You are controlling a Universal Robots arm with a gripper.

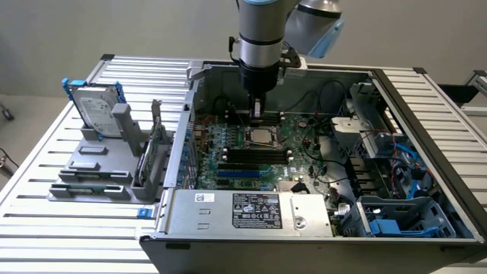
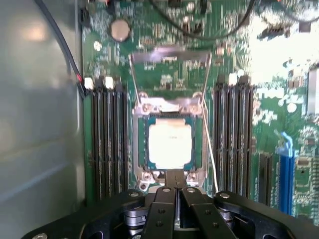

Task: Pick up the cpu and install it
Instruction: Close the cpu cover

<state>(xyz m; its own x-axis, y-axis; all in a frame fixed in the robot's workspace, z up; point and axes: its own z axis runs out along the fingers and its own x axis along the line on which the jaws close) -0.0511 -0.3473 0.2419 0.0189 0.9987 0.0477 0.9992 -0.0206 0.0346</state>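
The cpu lies flat in the motherboard socket, its pale silver top facing up; in the exterior view the cpu sits mid-board inside the open computer case. The socket's metal load plate is flipped back and open, and its thin wire lever runs along one side. My gripper hangs just above the socket's edge, shut with its two fingers pressed together and nothing between them. Seen from the exterior camera, the gripper points straight down over the board, a little behind the cpu.
Black memory slots flank the socket on both sides. Case walls surround the board, with cables at the back and a power supply in front. A hard drive stands in a grey holder at the exterior view's left.
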